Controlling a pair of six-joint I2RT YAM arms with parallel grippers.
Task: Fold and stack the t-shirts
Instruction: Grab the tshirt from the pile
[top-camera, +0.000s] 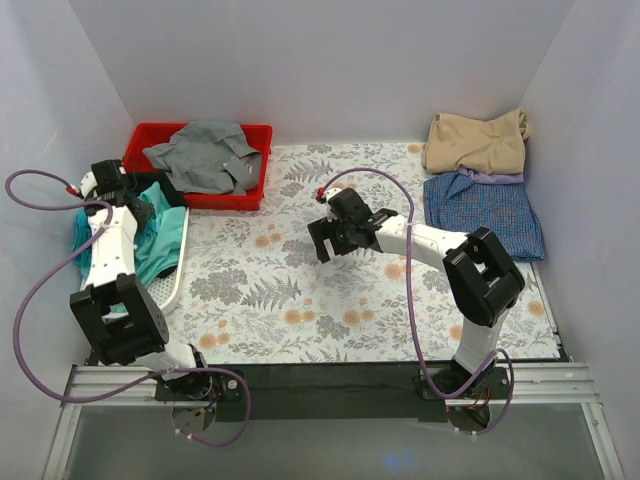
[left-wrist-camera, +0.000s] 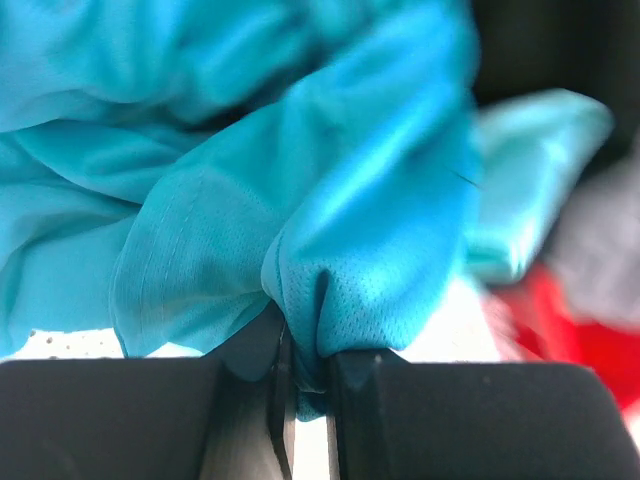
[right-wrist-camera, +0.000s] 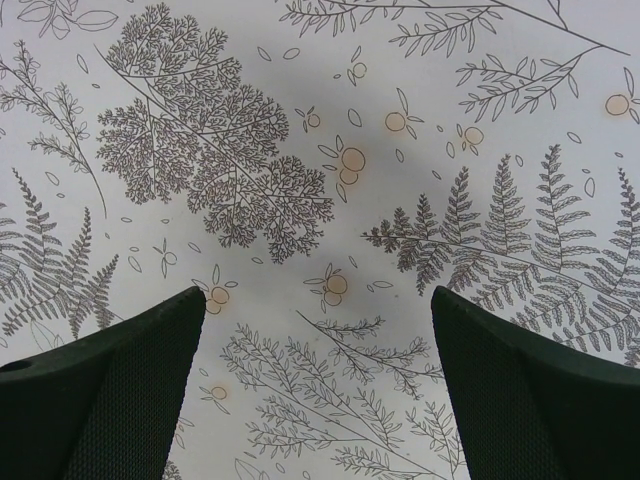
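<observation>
Teal mesh cloth fills the left wrist view: the teal t-shirt (left-wrist-camera: 330, 200) is bunched up, and the left gripper (left-wrist-camera: 305, 365) has its jaws closed tight on one pinched fold of it, the fold standing up between the two black fingers. Crumpled as it is, I can't tell which end is collar or hem. From above, the heap lies on a white perforated tray (top-camera: 178, 275) at the left edge of the worktop (top-camera: 300, 300), its long side running near to far along the tray. A paler mint-green cloth (left-wrist-camera: 530, 190) shows blurred just beyond the teal.

The right gripper (top-camera: 335, 240) hangs over the middle of the fern-printed worktop with its jaws spread wide and nothing between them.

At the far left stands a red bin (top-camera: 225, 201) with a grey shirt (top-camera: 205, 155) slumped in it. In the far right corner a tan t-shirt (top-camera: 475, 142) lies folded, its near edge overlapping a blue-purple checked t-shirt (top-camera: 482, 212) laid flat with its long side running left to right.
</observation>
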